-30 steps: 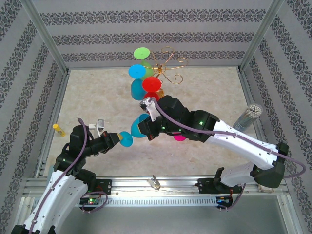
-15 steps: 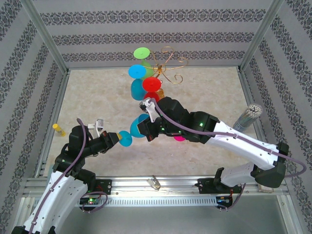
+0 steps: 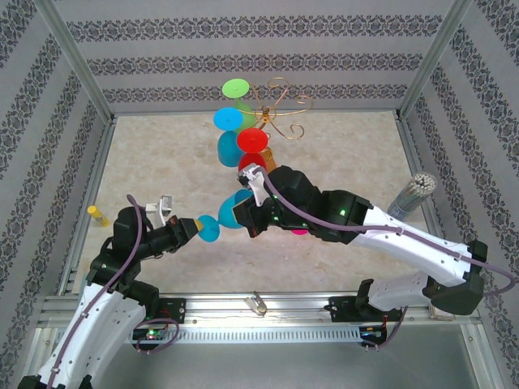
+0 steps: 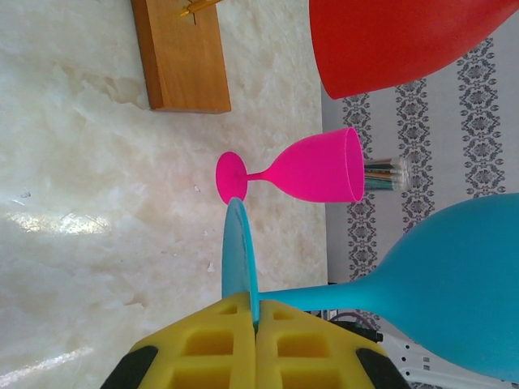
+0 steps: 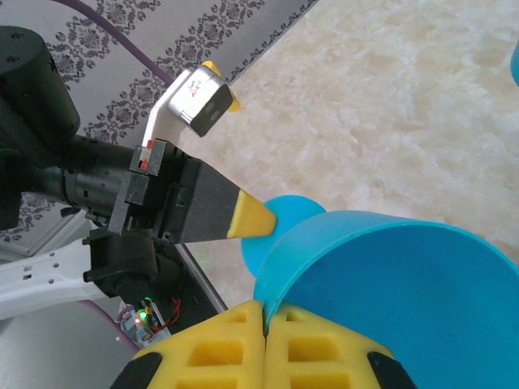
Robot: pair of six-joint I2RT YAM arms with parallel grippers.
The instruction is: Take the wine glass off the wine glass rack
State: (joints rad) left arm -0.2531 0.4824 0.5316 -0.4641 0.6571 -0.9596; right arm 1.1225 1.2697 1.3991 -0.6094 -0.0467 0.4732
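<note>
A blue wine glass (image 3: 235,204) hangs tipped on its side above the table, clear of the wine glass rack (image 3: 280,105). My left gripper (image 3: 197,227) is shut on its round foot (image 4: 239,251), the disc pinched edge-on between the yellow pads. My right gripper (image 3: 245,212) is shut on the rim of its bowl (image 5: 405,275). The left gripper's yellow fingertip (image 5: 253,217) shows against the foot in the right wrist view. The rack's gold wire arms carry green (image 3: 235,87), cyan (image 3: 227,119) and red (image 3: 252,139) glasses; its wooden base (image 4: 182,57) lies beyond.
A pink glass (image 4: 312,166) stands on the marble table, partly under my right arm (image 3: 301,230). A cup of sticks (image 3: 413,193) is at the right edge, a yellow marker (image 3: 98,215) at the left. Metal frame posts and patterned walls enclose the table.
The right arm has shifted slightly, its elbow moving right and toward the near edge, and the blue glass has crept with it. The left arm has barely moved.
</note>
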